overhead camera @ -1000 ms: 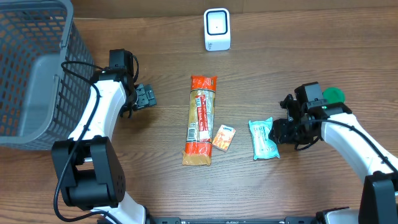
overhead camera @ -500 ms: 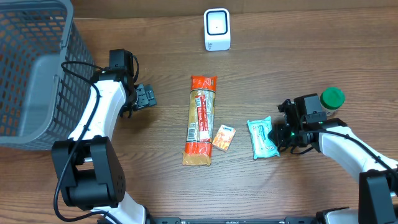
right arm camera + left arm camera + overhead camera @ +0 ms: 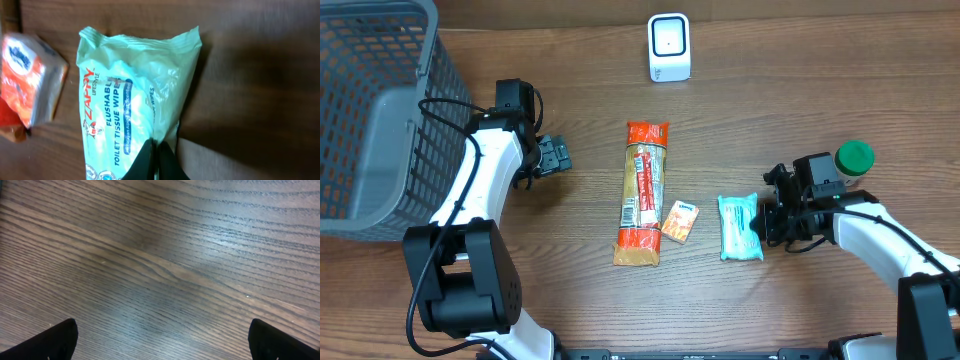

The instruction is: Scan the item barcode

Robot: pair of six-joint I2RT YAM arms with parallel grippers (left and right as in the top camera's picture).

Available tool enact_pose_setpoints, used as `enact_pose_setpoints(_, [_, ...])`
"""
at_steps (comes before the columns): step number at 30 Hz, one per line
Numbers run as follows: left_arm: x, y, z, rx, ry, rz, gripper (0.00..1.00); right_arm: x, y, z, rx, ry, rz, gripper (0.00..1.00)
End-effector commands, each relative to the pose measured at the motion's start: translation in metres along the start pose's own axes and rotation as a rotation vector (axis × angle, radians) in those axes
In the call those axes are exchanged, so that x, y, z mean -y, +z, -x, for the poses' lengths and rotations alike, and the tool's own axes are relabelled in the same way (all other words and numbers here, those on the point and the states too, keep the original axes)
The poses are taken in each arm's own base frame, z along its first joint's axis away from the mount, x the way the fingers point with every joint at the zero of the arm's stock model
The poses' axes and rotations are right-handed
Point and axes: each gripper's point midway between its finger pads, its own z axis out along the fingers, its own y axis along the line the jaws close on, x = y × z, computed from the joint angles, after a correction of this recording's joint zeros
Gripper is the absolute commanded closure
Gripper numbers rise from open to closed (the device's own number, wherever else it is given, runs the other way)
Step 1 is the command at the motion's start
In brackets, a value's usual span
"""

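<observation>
Moved: right gripper (image 3: 767, 218) clamping shut on wipes pack (image 3: 740, 227) edge.
Handling: looking light, soft, slippery.
Left gripper (image 3: 558, 155): hanging open.

table (image 3: 160, 255) between left fingers (image 3: 55, 342): wood grain, smooth, soft sheen | wipes pack (image 3: 130, 100) at right fingertips (image 3: 149, 161): glossy crinkled plastic film

The tabletop (image 3: 800, 90) is lit evenly and brightly from above in the overhead view, and only short, soft shadows are cast. From the left wrist, a pale sheen is seen on the wood ahead of the fingers (image 3: 55, 340), which are rendered as blurred dark corners. From the right wrist, deep shadow is thrown to the right of the fingers (image 3: 165, 167); the tissue pack (image 3: 130, 90) ahead is sharp, the orange packet (image 3: 30, 75) to their left softened.
</observation>
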Motion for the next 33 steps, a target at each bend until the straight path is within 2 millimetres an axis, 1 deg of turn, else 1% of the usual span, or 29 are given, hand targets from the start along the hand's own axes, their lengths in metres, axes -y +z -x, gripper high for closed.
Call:
enact_pose_setpoints(1, [0.0,-0.001,0.0,0.001,-0.001,-0.008,0.0,0.011,-0.03,0.025,0.039,0.001,-0.138,0.96])
enact_pose_setpoints(3, [0.0,-0.001,0.0,0.001,-0.001,-0.008,0.0,0.017,-0.048,0.034,0.051,-0.002,-0.24,0.96])
enact_pose_setpoints(4, [0.0,-0.001,0.0,0.001,-0.001,-0.008,0.0,0.013,-0.054,0.039,0.067,0.006,-0.248,0.96])
enact_pose_setpoints(6, [0.0,-0.001,0.0,0.001,-0.001,-0.008,0.0,0.006,-0.059,0.045,0.088,-0.006,-0.254,0.96])
enact_pose_setpoints(7, [0.0,-0.001,0.0,0.001,-0.001,-0.008,0.0,0.008,-0.061,0.047,0.097,-0.001,-0.285,0.96])
enact_pose_setpoints(12, [0.0,-0.001,0.0,0.001,-0.001,-0.008,0.0,0.034,-0.075,0.048,0.147,0.011,-0.576,0.96])
enact_pose_setpoints(15, [0.0,-0.001,0.0,0.001,-0.001,-0.008,0.0,0.042,-0.086,0.045,0.187,0.019,-0.739,0.96])
enact_pose_setpoints(17, [0.0,-0.001,0.0,0.001,-0.001,-0.008,0.0,0.041,-0.092,0.046,0.219,-0.001,-0.813,0.96])
enact_pose_setpoints(22, [0.0,-0.001,0.0,0.001,-0.001,-0.008,0.0,0.025,-0.103,0.053,0.3,-0.137,-0.961,0.96])
enact_pose_setpoints(24, [0.0,-0.001,0.0,0.001,-0.001,-0.008,0.0,0.014,-0.1,0.054,0.314,-0.18,-0.962,0.96])
enact_pose_setpoints(25, [0.0,-0.001,0.0,0.001,-0.001,-0.008,0.0,0.006,-0.095,0.052,0.31,-0.2,-0.939,0.96])
enact_pose_setpoints(29, [0.0,-0.001,0.0,0.001,-0.001,-0.008,0.0,-0.025,-0.064,0.04,0.251,-0.235,-0.748,0.96])
enact_pose_setpoints(31, [0.0,-0.001,0.0,0.001,-0.001,-0.008,0.0,-0.029,-0.059,0.037,0.236,-0.232,-0.715,0.96])
enact_pose_setpoints(33, [0.0,-0.001,0.0,0.001,-0.001,-0.008,0.0,-0.022,-0.062,0.039,0.246,-0.177,-0.716,0.96])
